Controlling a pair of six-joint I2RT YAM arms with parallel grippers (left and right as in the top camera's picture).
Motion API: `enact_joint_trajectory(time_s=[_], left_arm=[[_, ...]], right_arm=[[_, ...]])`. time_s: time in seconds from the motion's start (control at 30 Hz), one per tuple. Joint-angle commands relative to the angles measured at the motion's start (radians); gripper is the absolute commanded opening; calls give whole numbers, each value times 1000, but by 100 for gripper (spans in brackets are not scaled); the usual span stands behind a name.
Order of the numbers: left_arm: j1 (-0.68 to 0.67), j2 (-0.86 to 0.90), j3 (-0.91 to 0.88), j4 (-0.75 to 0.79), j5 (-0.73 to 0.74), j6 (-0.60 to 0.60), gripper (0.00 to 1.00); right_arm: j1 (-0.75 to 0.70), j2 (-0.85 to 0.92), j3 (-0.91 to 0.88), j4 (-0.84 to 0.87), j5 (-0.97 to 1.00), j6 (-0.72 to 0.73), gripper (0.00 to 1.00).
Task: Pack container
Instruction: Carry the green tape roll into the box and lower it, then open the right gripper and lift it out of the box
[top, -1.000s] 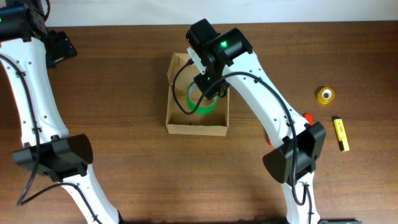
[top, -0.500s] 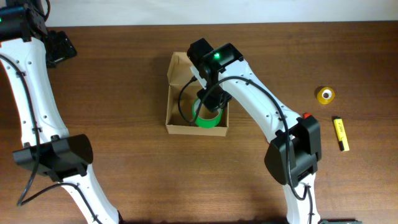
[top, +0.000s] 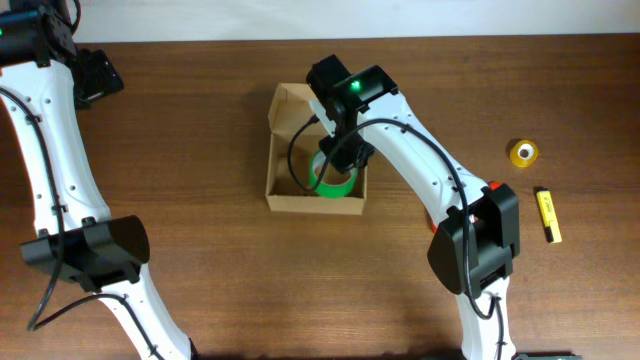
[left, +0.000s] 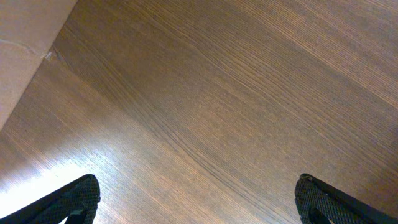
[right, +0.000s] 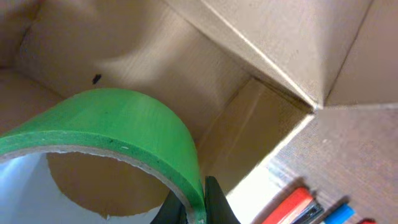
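**Green tape roll is still held at the box, not yet released**

In the last second your right arm carried the green tape roll (top: 335, 179) from the back part of the box (top: 315, 208) toward its front wall, and lower. The right fingers (right: 206, 200) are closed tightly on the rim of the roll, so it is not let go yet. From the right wrist view the roll hangs near the inner corner of the box, but you cannot tell if it already rests on the bottom.

The box stands in the middle of the tabletop (top: 200, 280), flap open. The left fingers (top: 95, 72) did not move. They are fully open, hold nothing, and hang over bare wood far to the left.

I judge that opening the right fingers is the next step. A yellow tape roll (top: 522, 153) and a yellow marker (top: 547, 215) lie well apart at the right, outside the box.
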Motion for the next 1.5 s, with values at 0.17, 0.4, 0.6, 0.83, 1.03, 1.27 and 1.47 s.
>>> enact_joint_trajectory(time_s=[0.17,0.4,0.6,0.83,1.03,1.27,1.47], left_arm=[[3,17,-3,-1,3,4,100],[3,17,-3,-2,3,4,100],[3,17,-3,-1,3,4,100],[3,17,-3,-2,3,4,100],[3,17,-3,-2,3,4,100],[3,17,-3,-2,3,4,100],[3,17,-3,-2,3,4,99]], right_arm=[[-9,10,103,-11,14,-4,4],[-16,92,101,-5,16,-3,4],[-76,135,90,3,15,-3,3],[-89,137,13,32,-6,-4,4],[-83,170,-23,44,-6,-3,4],[-79,213,-23,61,-2,-11,4],[-79,213,-22,62,-2,-11,11]])
